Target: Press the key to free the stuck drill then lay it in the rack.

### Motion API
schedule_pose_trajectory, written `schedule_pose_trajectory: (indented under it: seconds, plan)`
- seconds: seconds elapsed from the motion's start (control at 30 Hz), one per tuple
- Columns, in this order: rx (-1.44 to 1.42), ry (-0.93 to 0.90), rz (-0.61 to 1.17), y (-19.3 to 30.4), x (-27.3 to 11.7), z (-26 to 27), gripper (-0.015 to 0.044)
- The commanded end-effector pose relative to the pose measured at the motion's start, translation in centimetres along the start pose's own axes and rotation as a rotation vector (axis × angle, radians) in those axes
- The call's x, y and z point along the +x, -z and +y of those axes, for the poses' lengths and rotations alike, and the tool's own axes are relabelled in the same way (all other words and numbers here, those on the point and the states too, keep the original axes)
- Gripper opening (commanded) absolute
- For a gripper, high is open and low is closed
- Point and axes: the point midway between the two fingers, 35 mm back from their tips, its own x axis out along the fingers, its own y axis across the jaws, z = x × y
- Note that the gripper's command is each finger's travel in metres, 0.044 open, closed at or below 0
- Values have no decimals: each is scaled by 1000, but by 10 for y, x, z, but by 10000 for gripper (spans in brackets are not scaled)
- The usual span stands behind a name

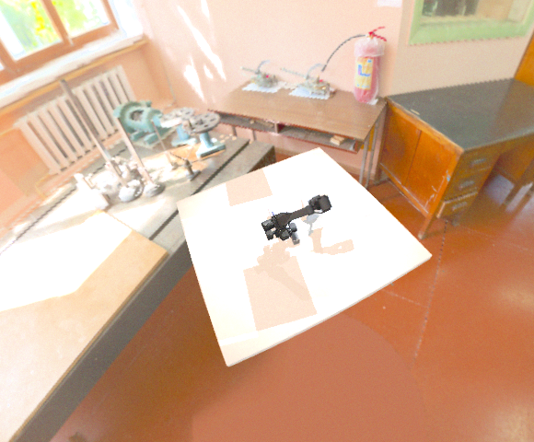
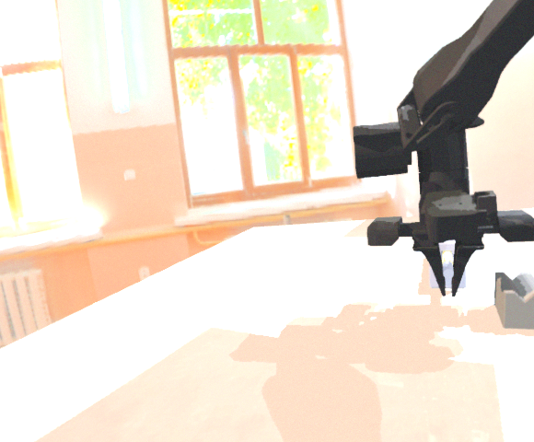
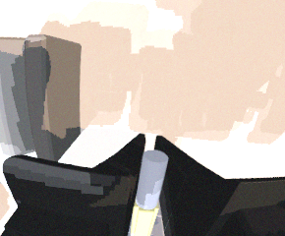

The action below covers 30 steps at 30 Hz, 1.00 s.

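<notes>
My gripper [image 2: 448, 292] [image 3: 149, 141] points down and is shut on the drill. The drill [image 3: 152, 178] is a smooth grey-blue cylinder between the fingers, with a yellow collar [image 3: 144, 219] at its lower end in the wrist view. The pale lavender block [image 2: 460, 281] stands behind the fingers in the exterior view. How deep the drill sits in it is hidden. The key cannot be made out. The grey rack [image 2: 524, 311] [image 3: 64, 90] has a V-shaped groove along its top, is empty, and stands to the right of the gripper in the exterior view and upper left in the wrist view.
The white table [image 1: 372, 266] carries the arm [image 1: 300, 213] and its shadows. Its edges show in the top view. A workbench [image 1: 129, 280] with machines stands off to the left, and a brown desk [image 1: 300, 109] stands behind.
</notes>
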Motion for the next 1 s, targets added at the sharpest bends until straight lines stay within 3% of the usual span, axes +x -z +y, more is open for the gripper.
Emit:
schedule_pose_trajectory:
  seconds: [0.0,0.17,0.73,0.97]
  plan:
    - [1,7,-3,-7,-2,-2,0]
    - [1,7,-3,-16,-2,-2,0]
    - [1,7,-3,-5,1,-1,440]
    - [1,7,-3,-2,2,-1,440]
